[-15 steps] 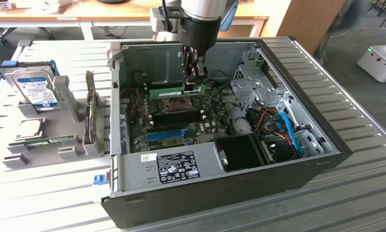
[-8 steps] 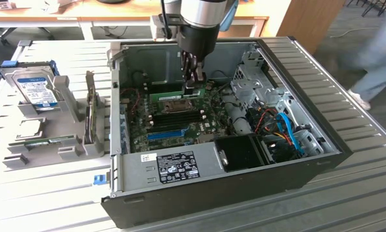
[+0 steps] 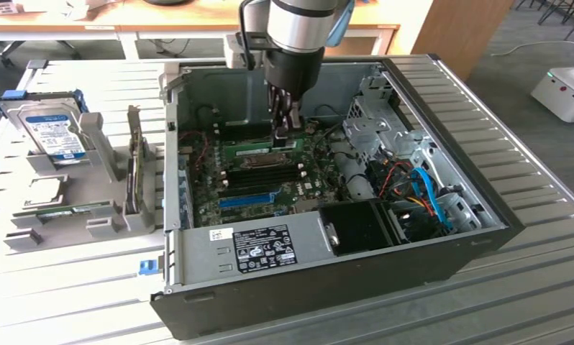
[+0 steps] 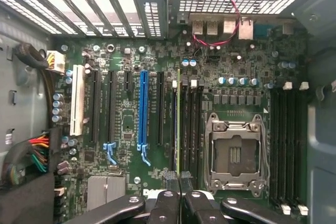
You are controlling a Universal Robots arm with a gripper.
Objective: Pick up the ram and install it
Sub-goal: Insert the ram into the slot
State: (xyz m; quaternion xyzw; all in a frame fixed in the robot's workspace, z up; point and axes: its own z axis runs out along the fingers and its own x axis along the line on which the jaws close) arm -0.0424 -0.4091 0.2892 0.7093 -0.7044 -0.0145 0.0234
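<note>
Wrist view, item one: gripper (image 4: pixel 178 179), two dark fingers (image 4: pixel 170 178) pinched together on the top edge of the ram (image 4: pixel 178 124), which appears edge-on as a thin green line. Position of the ram: standing upright over the motherboard (image 4: pixel 126 124), in line with the black memory slots just beside the CPU socket (image 4: pixel 233 153), on the side toward the blue expansion slot (image 4: pixel 143 108); whether it is pressed fully home cannot be told. Further board items: white expansion slot (image 4: pixel 77 100) near the board's edge, a second bank of memory slots (image 4: pixel 286 145) on the far side of the socket (white latches at both ends), red cable (image 4: pixel 226 4) looping by the rear ports. Exterior view, item two: arm (image 3: pixel 297 29) reaching straight down into the open computer case (image 3: pixel 441 266), which lies on its side on a slatted metal table (image 3: pixel 517 302). Beside the case, on the exterior view's left: grey holder (image 3: pixel 105 223) carrying a hard drive (image 3: pixel 55 133) with a blue label, propped up, and a second green stick (image 3: pixel 71 210) lying low in the holder, well apart from the gripper.
</note>
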